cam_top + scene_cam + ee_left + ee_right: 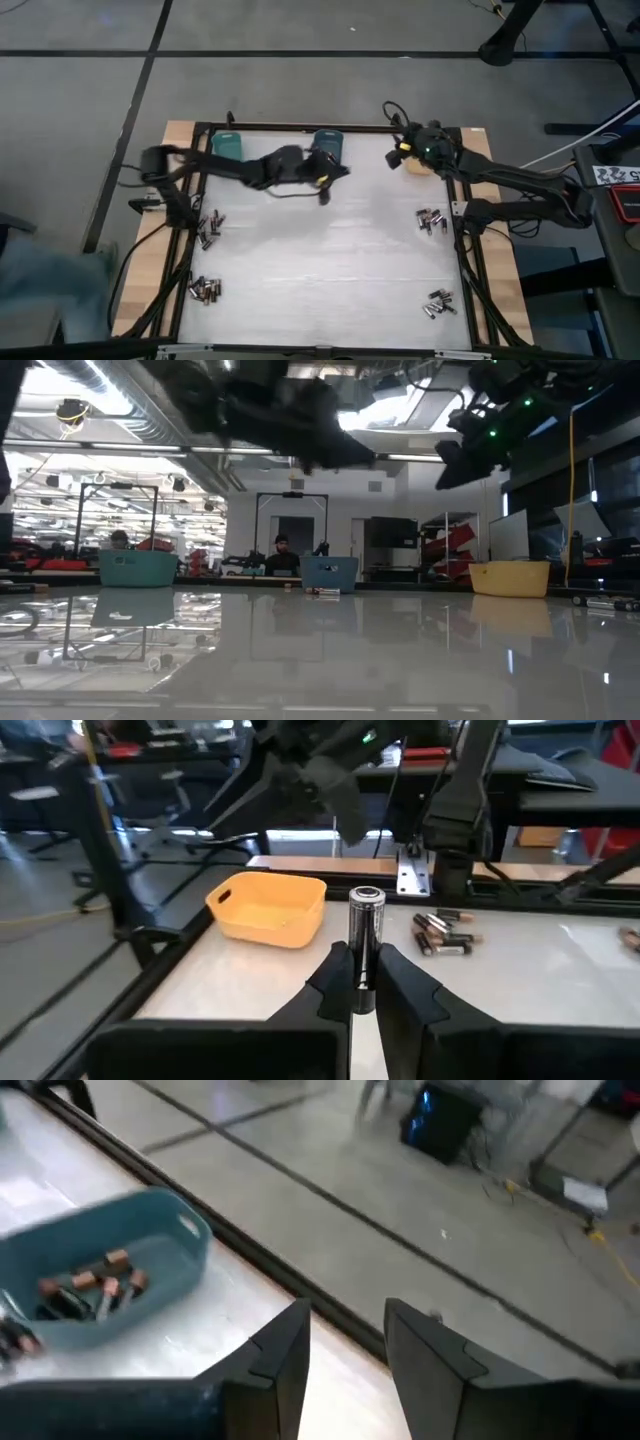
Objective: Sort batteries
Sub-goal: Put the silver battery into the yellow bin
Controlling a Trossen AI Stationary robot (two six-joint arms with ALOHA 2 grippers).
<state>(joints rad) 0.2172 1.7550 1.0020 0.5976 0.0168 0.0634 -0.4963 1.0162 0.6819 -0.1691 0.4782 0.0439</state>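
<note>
Left gripper (362,982) pinches battery (366,935) mid-barrel, upright; small, rigid, slick. Right gripper (345,1340) at one o'clock, part-open, empty.

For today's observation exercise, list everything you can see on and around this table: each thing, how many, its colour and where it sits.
bins: three; two teal, one yellow; far edge.
battery piles: four, dark with silvery ends; two near each side edge.
batteries in bin: several, inside a teal bin.
held battery: one, upright in the left fingers.
table: one, white.
people: at least two; one in the room behind, one in blue just off the table's left side.
left gripper: shut on battery, near the middle bin.
right gripper: open, empty, by the yellow bin.
</note>
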